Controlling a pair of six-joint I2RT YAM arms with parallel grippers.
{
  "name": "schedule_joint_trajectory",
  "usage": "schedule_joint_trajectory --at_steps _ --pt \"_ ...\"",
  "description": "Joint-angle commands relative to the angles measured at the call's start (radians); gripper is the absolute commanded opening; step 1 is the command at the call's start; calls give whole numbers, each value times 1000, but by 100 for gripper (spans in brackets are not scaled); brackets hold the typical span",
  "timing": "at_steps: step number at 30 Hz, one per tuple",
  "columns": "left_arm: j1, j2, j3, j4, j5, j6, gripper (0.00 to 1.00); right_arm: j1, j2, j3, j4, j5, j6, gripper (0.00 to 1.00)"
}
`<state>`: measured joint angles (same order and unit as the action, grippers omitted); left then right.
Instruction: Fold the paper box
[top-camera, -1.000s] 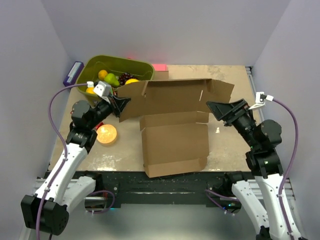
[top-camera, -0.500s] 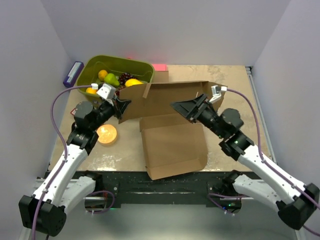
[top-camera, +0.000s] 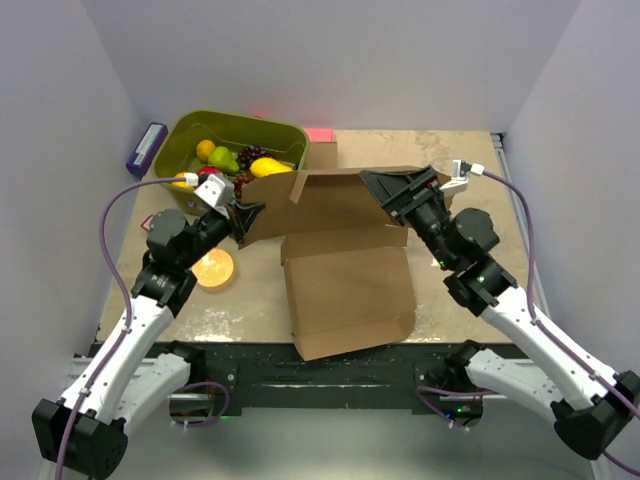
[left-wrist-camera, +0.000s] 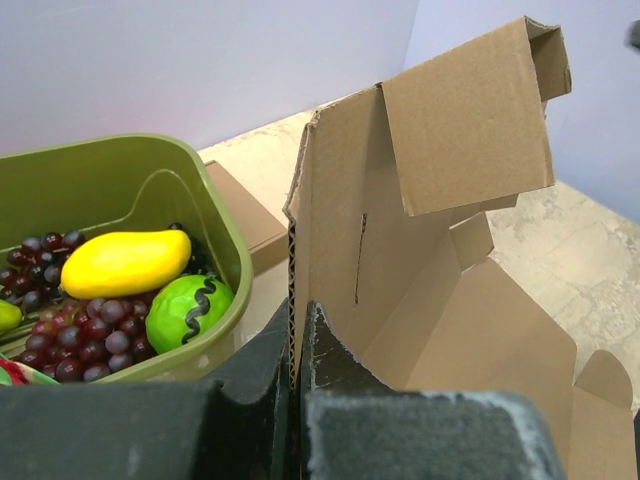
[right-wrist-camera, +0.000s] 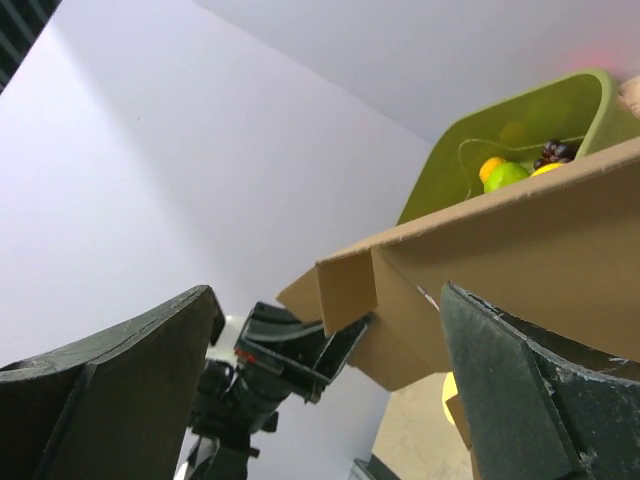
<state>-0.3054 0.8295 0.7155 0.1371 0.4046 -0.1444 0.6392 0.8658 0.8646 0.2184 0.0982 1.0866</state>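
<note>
Our box (top-camera: 348, 285) half-made — lid (top-camera: 330, 200) up, not shut
Mid-table, left gripper (top-camera: 244, 216) pinches the lid's left edge; right gripper (top-camera: 385, 195) gapes wide at its right corner — tucking and closing remain, we reckon.

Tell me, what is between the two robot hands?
The raised back panel of the paper box: the left hand pinches one end, the open right hand is at the other, seen from overhead.

Plain pale lilac walls (top-camera: 350, 60) close in the desk (top-camera: 250, 300) on three sides; its top is mottled beige, its near edge black; a faint red glow (top-camera: 262, 112) marks the back wall.
</note>
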Motion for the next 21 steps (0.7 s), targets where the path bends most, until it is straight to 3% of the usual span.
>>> schedule_joint_trajectory --at_steps 1,9,16,21 --pt "-23 -33 -16 48 10 19 0 -21 87 10 56 9 73 98" --pt "-52 -46 -21 47 20 34 0 -47 148 -44 159 -9 196 96" --pt "-75 -50 -28 50 25 52 0 -140 188 -61 190 -17 226 95" --pt "-84 -52 -31 52 27 63 0 -147 200 -116 226 -23 249 84"
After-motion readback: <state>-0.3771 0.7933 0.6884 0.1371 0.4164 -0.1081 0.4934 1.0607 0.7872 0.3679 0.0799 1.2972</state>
